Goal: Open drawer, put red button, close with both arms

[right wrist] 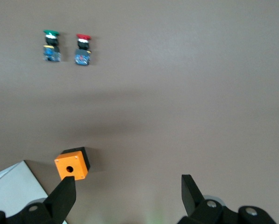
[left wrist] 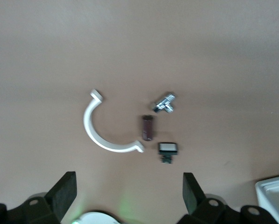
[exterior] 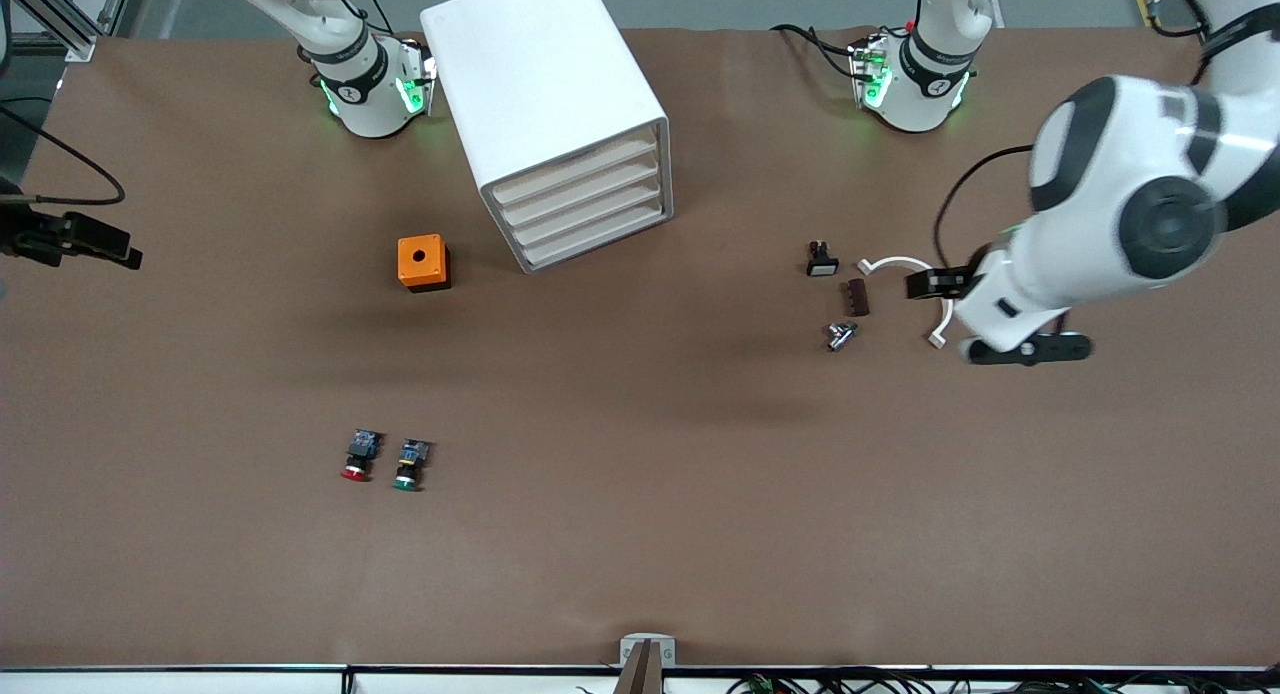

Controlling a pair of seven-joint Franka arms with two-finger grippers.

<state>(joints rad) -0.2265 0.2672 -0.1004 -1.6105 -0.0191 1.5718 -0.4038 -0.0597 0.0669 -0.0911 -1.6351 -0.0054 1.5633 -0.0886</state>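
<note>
The red button (exterior: 356, 458) lies on the brown table near the front camera, beside the same switch with a green cap (exterior: 410, 465); the right wrist view shows the red button (right wrist: 82, 49) and the green one (right wrist: 51, 45) too. The white drawer cabinet (exterior: 560, 124) stands between the arm bases, all drawers shut. My left gripper (exterior: 985, 317) hovers open and empty over the table beside a group of small parts, its fingers (left wrist: 65, 193) spread wide around nothing. My right gripper (right wrist: 126, 186) is open and empty, high over the table beside the orange box (right wrist: 73, 164); the front view shows it at its left edge.
An orange box (exterior: 423, 262) with a round hole sits by the cabinet. A white curved clip (exterior: 900, 267), a black switch (exterior: 822, 260), a brown piece (exterior: 857, 297) and a metal part (exterior: 840, 335) lie toward the left arm's end. The black gripper (exterior: 70, 237) juts in at the right arm's end.
</note>
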